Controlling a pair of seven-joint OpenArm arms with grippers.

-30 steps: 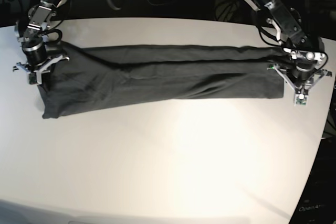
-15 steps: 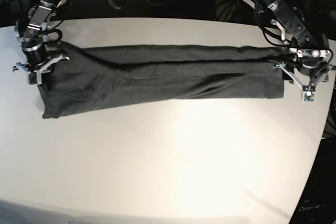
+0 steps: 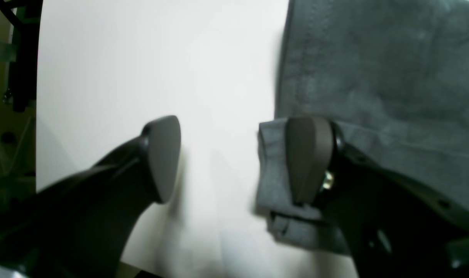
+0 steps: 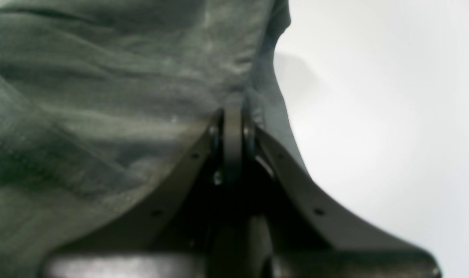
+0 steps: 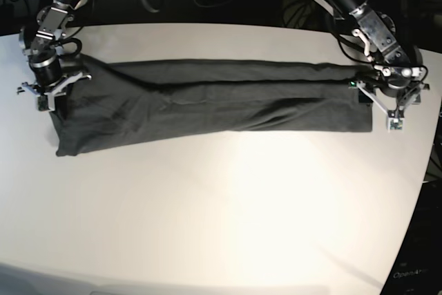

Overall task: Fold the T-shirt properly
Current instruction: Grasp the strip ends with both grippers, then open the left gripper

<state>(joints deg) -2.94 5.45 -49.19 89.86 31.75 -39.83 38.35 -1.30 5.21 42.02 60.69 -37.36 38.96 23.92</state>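
base view: the t-shirt lies folded into a long, dark charcoal band across the far half of the white table, its soft fabric creased lengthwise, one end squared off, the other slanting. at the slanting end the right gripper is clenched on the cloth; its wrist view shows the black jaws pressed together with wrinkled fabric bunched around them. at the squared end the left gripper stands released, jaws spread, one rounded matte finger resting against the hemmed corner, the other over bare, smooth tabletop. dark cables and equipment sit behind the table.
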